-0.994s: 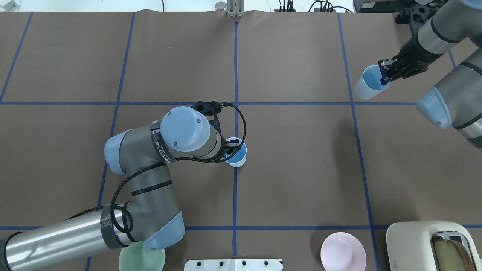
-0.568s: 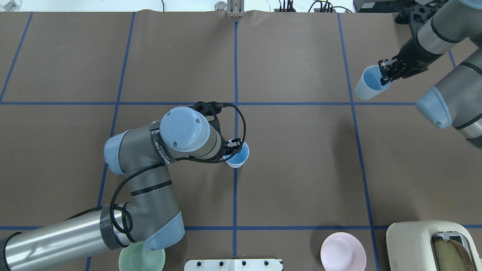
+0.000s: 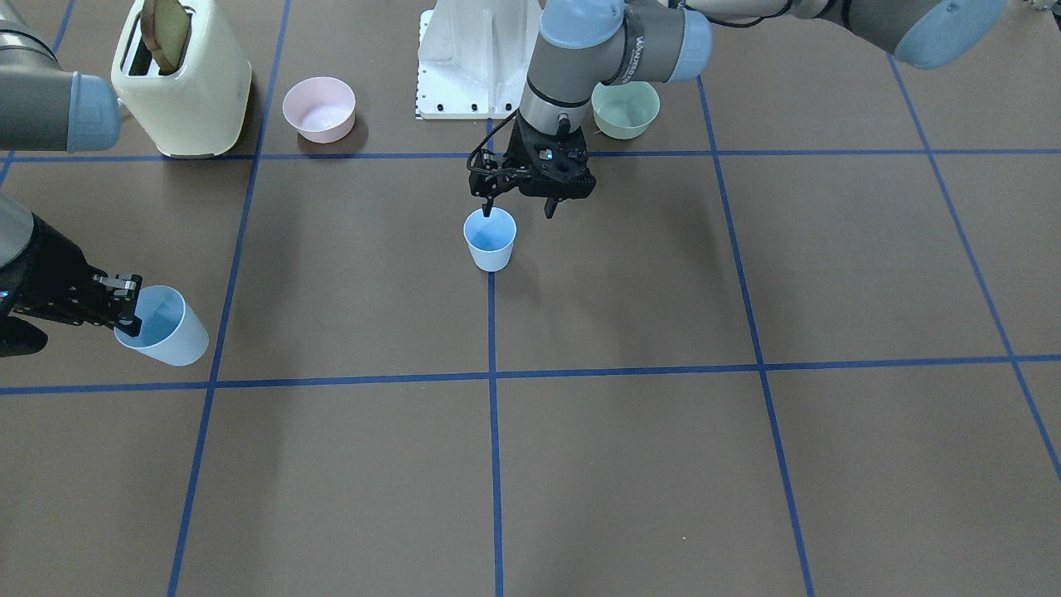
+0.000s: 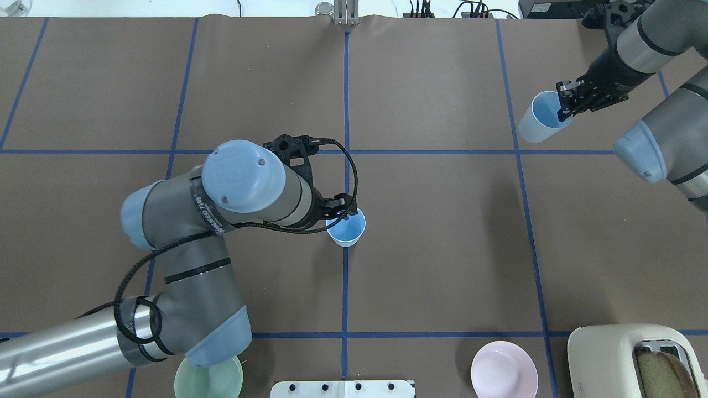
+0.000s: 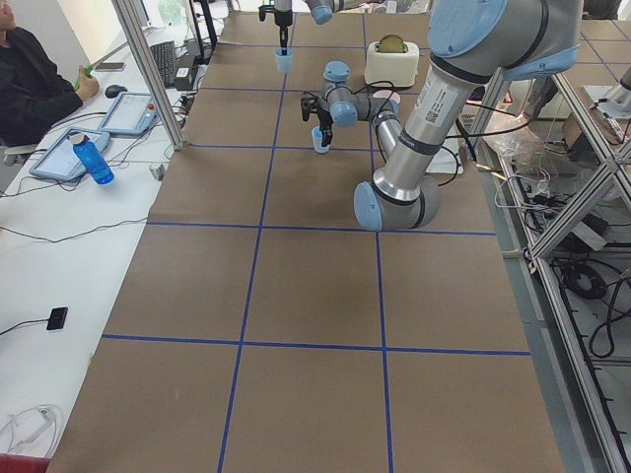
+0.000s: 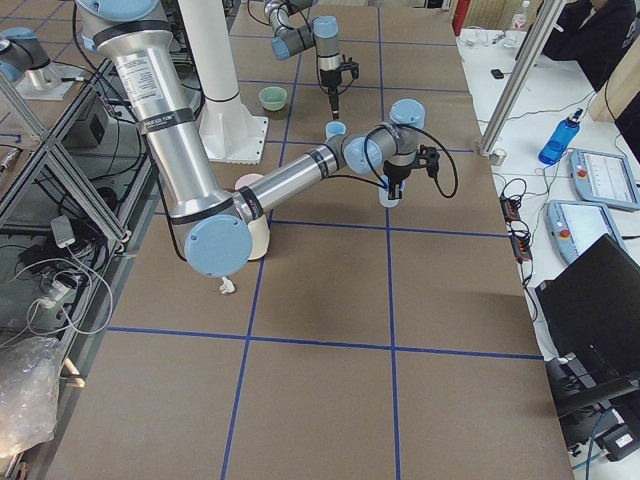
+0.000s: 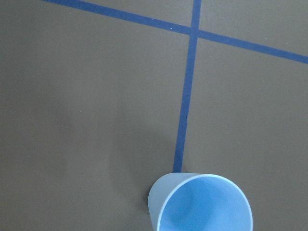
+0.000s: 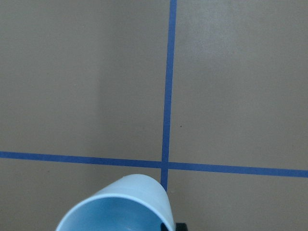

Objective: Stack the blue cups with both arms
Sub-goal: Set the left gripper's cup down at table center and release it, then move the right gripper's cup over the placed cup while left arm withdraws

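Note:
One blue cup (image 3: 490, 239) stands upright on the centre blue line; it also shows in the overhead view (image 4: 346, 228) and the left wrist view (image 7: 199, 204). My left gripper (image 3: 518, 210) is open just above it and toward the robot's side, with one fingertip over the cup's rim. My right gripper (image 3: 124, 308) is shut on the rim of the second blue cup (image 3: 166, 329) and holds it tilted above the table at the far right in the overhead view (image 4: 539, 119). Its rim fills the bottom of the right wrist view (image 8: 120, 207).
A cream toaster (image 4: 636, 359) with a bread slice, a pink bowl (image 4: 504, 369) and a mint-green bowl (image 4: 208, 378) sit along the robot's edge. The white pedestal (image 3: 477, 58) stands between the bowls. Blue tape lines grid the brown table.
My left arm has risen, leaving the centre cup standing on the line. My right gripper has held its cup almost still.

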Motion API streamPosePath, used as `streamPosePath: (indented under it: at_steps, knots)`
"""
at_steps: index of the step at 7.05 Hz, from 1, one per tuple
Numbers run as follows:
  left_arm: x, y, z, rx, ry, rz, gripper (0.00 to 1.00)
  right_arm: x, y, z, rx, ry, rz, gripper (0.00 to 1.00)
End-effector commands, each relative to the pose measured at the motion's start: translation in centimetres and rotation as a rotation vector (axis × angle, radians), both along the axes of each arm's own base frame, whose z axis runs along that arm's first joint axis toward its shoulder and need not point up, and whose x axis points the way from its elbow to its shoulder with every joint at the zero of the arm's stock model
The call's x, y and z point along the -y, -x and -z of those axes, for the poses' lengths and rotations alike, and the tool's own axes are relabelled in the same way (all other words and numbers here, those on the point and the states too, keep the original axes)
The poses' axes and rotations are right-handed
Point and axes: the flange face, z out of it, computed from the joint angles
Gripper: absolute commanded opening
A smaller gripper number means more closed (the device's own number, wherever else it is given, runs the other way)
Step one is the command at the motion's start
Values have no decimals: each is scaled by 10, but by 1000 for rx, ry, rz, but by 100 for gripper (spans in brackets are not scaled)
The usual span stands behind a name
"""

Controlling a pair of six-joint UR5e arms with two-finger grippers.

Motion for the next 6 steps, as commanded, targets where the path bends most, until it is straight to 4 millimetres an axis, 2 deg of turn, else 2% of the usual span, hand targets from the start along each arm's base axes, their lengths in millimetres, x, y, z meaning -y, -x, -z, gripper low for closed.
streamPosePath:
  at_steps: [1, 2, 3, 4, 5, 6]
  knots:
    - [38, 80, -13, -19, -42, -52, 98, -19, 13, 38, 52, 64, -69, 0]
    - [60, 118, -24, -4, -97, -79, 98, -29, 40, 65, 76, 95, -89, 0]
    - [81, 151, -44, 19, -114, -72, 98, -47, 88, 98, 87, 121, -113, 0]
    - [97, 186, -66, 32, -141, -96, 98, -61, 120, 123, 98, 137, -131, 0]
    - [99, 222, -96, 50, -160, -114, 98, -68, 136, 141, 114, 162, -156, 0]
    - [110, 262, -124, 70, -196, -142, 98, -78, 157, 160, 127, 173, -172, 0]
